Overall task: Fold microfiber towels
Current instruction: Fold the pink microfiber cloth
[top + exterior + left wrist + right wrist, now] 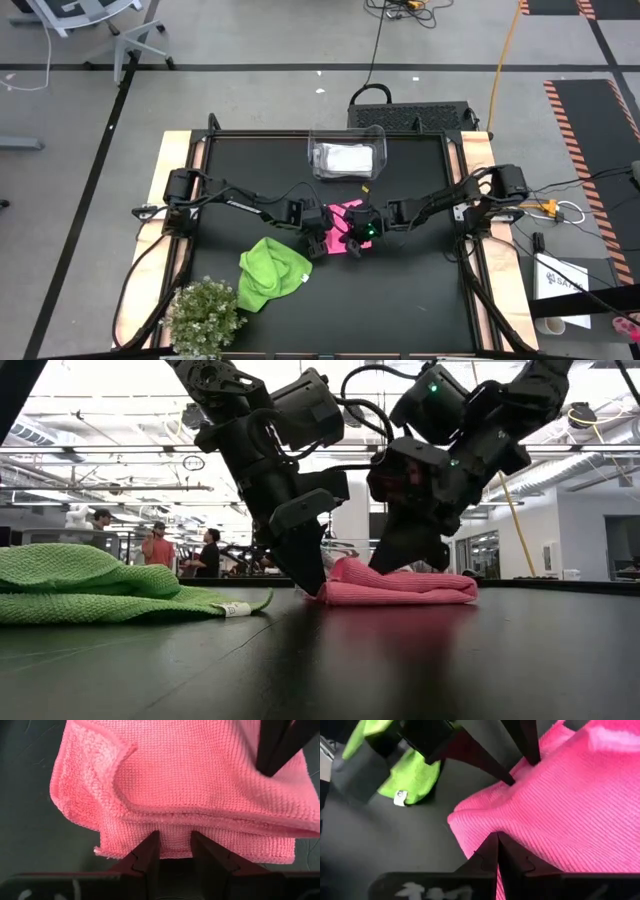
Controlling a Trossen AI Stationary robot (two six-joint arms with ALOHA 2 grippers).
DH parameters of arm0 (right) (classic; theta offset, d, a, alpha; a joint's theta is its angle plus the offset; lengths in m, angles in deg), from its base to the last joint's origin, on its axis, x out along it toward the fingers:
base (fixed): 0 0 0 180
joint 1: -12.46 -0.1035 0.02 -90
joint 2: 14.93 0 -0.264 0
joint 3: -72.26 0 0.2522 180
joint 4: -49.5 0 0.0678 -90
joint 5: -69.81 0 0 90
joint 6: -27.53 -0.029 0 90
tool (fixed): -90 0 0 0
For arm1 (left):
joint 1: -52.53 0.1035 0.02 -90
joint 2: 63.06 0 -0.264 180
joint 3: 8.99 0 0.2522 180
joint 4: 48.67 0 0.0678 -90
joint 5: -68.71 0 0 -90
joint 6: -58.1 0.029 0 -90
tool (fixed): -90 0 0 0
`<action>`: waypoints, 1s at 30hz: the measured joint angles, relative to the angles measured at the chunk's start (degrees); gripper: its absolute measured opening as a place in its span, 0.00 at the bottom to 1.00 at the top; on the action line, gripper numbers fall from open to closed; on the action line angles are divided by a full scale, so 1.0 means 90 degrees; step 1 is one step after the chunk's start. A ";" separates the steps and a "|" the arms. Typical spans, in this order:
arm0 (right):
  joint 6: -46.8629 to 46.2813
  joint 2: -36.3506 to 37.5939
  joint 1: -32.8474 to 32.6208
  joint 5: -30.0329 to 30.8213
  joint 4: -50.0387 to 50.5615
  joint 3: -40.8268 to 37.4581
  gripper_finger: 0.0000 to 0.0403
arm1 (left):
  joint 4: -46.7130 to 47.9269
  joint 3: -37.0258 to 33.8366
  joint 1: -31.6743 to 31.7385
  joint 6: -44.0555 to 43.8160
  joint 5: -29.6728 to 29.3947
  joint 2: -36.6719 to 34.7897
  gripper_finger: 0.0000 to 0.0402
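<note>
Centrally, pink towel [340,228] between left claw [173,845], right claw [498,841]

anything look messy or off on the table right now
The lime green towel lies bunched in a loose heap beside the plant, not folded. The pink towel at the table's middle is only partly folded, its layers uneven, with the left claw on its edge and the shut right claw at it. Nothing looks spilled or damaged.

Clear bin [347,157] at table's [420,290] far edge; bushy plant [204,318] near corner.
</note>
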 joint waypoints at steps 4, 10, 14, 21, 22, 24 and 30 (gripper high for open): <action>-0.0110 -0.0216 0.0000 0.0031 -0.0489 0.0000 0.00 | -0.0010 0.0000 0.0000 0.0005 -0.0003 0.0000 0.29; -0.0390 -0.0150 0.0020 -0.0043 -0.0913 -0.0002 0.00 | -0.0022 0.0000 0.0000 0.0024 -0.0002 0.0000 0.29; -0.0471 0.0370 0.0056 -0.0177 -0.0557 -0.0002 0.00 | -0.0043 0.0000 -0.0007 0.0034 -0.0002 0.0000 0.29; 0.0434 0.0619 0.0202 0.0510 -0.0017 0.0002 0.00 | -0.0045 0.0000 0.0000 0.0017 0.0000 0.0000 0.29; 0.0535 0.0550 0.0253 0.0640 -0.0039 0.0002 0.00 | -0.0045 0.0000 0.0002 0.0017 0.0002 0.0000 0.29; 0.0730 0.0427 0.0357 0.0749 -0.0061 0.0002 0.00 | -0.0045 0.0000 0.0000 0.0017 0.0000 0.0000 0.29; 0.1052 -0.0051 0.0577 0.0829 -0.0281 0.0000 0.00 | -0.0042 0.0000 0.0000 -0.0015 -0.0001 0.0000 0.29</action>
